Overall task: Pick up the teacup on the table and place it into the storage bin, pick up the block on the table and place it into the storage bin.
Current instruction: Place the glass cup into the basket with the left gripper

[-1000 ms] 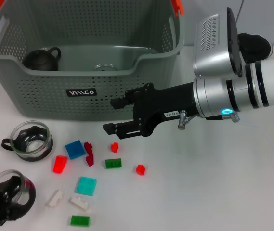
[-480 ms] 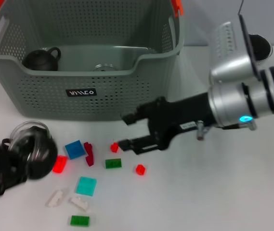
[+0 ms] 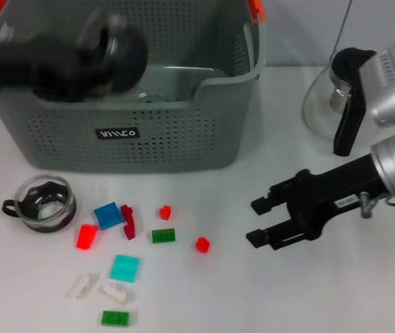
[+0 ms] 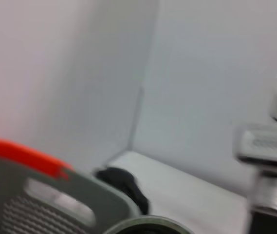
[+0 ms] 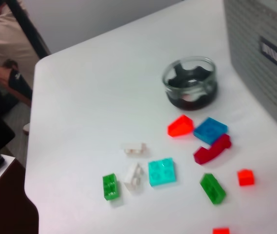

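Note:
My left arm stretches, blurred, across the top of the storage bin (image 3: 148,142), and my left gripper (image 3: 107,48) is shut on a glass teacup (image 3: 114,38) held above the bin's inside. The teacup's rim (image 4: 143,225) shows in the left wrist view beside the bin's orange clip (image 4: 26,153). A second glass teacup (image 3: 43,202) (image 5: 191,87) stands on the table in front of the bin's left end. Several small blocks lie in front of the bin, among them a red block (image 3: 202,244). To their right hangs my right gripper (image 3: 253,222), open and holding nothing.
A glass teapot with a black handle (image 3: 329,97) stands at the back right, behind my right arm. Other loose blocks: blue (image 3: 106,215), cyan (image 3: 124,268), green (image 3: 162,236), white (image 3: 79,286). A person sits beyond the table's edge (image 5: 2,53).
My left gripper rose from the table's front left corner with a teacup and swung over the bin. My right gripper drew back to the right, away from the blocks.

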Robot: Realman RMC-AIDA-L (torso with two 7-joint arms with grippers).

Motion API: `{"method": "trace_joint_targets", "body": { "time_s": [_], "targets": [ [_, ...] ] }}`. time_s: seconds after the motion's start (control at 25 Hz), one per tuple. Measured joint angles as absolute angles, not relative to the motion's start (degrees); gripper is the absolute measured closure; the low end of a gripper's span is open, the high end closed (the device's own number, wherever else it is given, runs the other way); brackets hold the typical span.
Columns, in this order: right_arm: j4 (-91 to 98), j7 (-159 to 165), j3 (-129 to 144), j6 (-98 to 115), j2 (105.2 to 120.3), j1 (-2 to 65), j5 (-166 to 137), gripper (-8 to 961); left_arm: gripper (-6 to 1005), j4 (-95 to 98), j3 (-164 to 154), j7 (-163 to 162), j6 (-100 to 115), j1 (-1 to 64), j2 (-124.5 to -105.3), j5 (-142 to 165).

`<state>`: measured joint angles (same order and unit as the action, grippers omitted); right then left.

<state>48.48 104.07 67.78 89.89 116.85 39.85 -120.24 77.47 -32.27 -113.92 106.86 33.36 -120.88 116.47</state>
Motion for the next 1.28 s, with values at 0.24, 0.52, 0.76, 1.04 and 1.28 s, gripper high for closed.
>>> {"method": "trace_joint_targets", "body": {
  "time_s": [0.24,0.52,0.76,1.04,1.28],
  "targets": [
    [48.44,104.47,64.47,92.30,116.49,39.21,-122.64,268,949,70.21,-41.96,-122.65,89.17,42.65,-116.17,126.13],
    [48.43,106.31,63.83,92.63,116.47,39.11,-124.16,268,948,53.37,-50.99,-130.34,70.97,53.27,-112.80,141.59],
    [48.43,106.39,63.95,92.80,116.66,39.11,-124.20,268,947,44.95,-53.17,-133.08,60.06,57.72,-114.65,153.30],
    [48.52,106.35,64.11,92.69,116.79,39.19,-124.20,269,946,40.30,-54.69,-135.55,51.56,59.19,-117.84,161.09],
    [48.47,106.23,64.11,92.21,116.81,39.42,-124.20,269,945,37.71,-56.16,-135.61,47.06,59.25,-119.37,163.21]
  ]
}}
